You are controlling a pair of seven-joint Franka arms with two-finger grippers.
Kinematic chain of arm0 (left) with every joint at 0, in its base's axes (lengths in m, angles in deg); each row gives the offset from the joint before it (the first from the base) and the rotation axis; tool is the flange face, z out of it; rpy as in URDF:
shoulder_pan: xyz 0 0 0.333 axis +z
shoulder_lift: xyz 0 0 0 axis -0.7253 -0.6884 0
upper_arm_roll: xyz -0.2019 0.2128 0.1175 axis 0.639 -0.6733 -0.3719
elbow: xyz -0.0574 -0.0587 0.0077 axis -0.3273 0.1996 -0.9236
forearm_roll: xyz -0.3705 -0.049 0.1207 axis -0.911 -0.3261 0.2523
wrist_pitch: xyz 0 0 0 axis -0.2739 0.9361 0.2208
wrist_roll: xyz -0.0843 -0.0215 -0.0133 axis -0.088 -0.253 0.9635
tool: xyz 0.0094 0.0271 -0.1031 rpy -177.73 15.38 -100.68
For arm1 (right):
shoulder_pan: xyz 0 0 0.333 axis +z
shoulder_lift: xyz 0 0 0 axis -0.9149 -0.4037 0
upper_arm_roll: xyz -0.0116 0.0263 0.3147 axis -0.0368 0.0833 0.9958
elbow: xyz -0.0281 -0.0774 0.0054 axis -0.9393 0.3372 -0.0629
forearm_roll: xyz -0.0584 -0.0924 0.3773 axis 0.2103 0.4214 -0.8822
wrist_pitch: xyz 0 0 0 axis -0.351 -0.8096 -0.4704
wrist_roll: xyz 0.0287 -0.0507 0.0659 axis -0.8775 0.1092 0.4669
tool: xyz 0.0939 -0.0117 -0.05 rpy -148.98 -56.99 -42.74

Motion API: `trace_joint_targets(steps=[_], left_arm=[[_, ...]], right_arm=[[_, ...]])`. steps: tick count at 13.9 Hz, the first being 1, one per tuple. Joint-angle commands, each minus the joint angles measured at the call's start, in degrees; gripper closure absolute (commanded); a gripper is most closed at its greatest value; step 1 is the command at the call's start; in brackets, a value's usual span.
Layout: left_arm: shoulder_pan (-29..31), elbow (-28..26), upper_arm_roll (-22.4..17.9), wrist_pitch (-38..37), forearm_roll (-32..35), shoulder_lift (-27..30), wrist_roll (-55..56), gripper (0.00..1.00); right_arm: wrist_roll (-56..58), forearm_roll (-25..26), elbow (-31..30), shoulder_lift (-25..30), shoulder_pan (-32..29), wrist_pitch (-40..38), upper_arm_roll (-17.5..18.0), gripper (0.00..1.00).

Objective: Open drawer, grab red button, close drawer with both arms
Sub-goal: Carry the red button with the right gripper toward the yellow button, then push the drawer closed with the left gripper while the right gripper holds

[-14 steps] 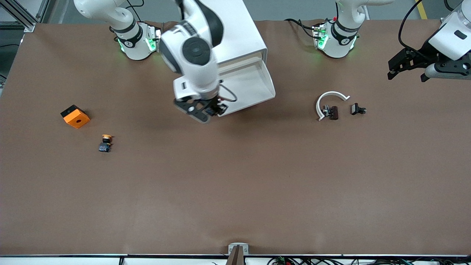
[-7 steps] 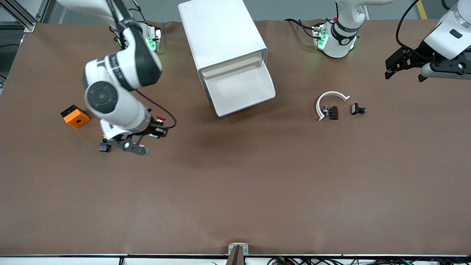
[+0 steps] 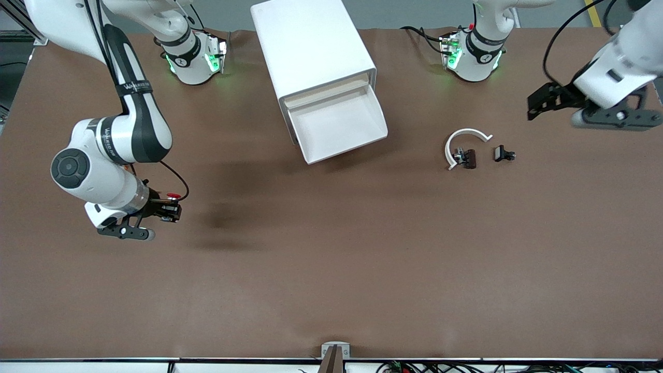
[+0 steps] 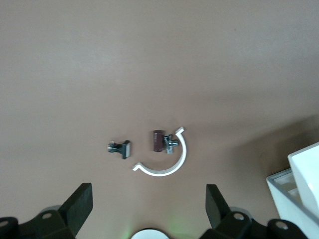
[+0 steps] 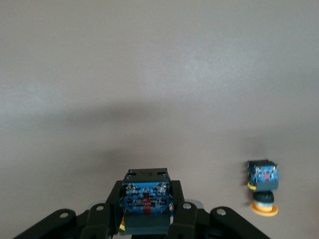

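Note:
The drawer [image 3: 339, 124] stands pulled out of the white cabinet [image 3: 311, 46], and its white tray shows nothing in it. My right gripper [image 3: 167, 210] hangs over the table at the right arm's end. It is shut on the button [image 3: 173, 197], whose red cap sticks out to one side. In the right wrist view the button's dark blue body [image 5: 146, 198] sits clamped between the fingers [image 5: 182, 211]. My left gripper [image 3: 537, 102] is open and empty over the left arm's end of the table. Its fingers [image 4: 79, 204] stand wide apart.
A like button with an orange-yellow cap [image 5: 263, 188] lies on the table beside my right gripper. A white C-shaped ring [image 3: 463, 139] and two small dark parts [image 3: 504, 154] lie between the cabinet and my left gripper. The ring also shows in the left wrist view [image 4: 169, 162].
My right arm swung away from the open drawer to the right arm's end of the table, carrying the red button. My left gripper drifted a little toward the middle of the table.

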Motion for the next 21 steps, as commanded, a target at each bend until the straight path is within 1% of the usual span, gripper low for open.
trace_joint_targets(steps=[1, 3, 6, 9, 13, 14, 18, 21], left_arm=[[-0.1, -0.9, 5.5, 5.1, -0.9, -4.9, 6.9, 0.00], [-0.1, -2.9, 9.8, 11.9, -0.9, -8.9, 12.9, 0.00], [-0.3, -3.1, 14.9, 18.9, -0.9, -15.3, 20.0, 0.00], [-1.1, -2.6, 17.9, 25.0, -0.9, -22.2, 25.9, 0.00], [-6.7, -2.6, 18.3, 35.6, -0.2, -28.4, 35.4, 0.00], [-8.6, -2.5, 18.2, 37.0, 0.0, -29.1, 38.0, 0.00], [-12.8, -1.7, 18.1, 37.3, 1.2, -30.8, 43.6, 0.00], [-14.7, -1.6, 18.2, 37.3, 4.8, -31.9, 49.3, 0.00]], right_arm=[[3.0, -0.3, -4.5, 0.4, -1.4, 5.9, 1.1, 1.00], [3.0, -0.3, -6.7, -0.5, -2.1, 8.7, 1.2, 1.00], [3.0, -0.4, -7.9, -3.3, -4.3, 12.5, 1.2, 1.00], [3.6, -0.4, -8.6, -4.7, -5.4, 14.5, 1.2, 1.00], [3.6, -0.5, -11.3, -5.4, -5.4, 18.1, 1.3, 1.00], [3.5, -0.6, -12.2, -5.3, -5.3, 18.9, 1.3, 1.00], [3.6, -0.7, -14.2, -5.3, -5.3, 20.5, 1.3, 1.00], [3.6, -0.7, -17.1, -5.2, -5.1, 25.5, 1.3, 1.00]])
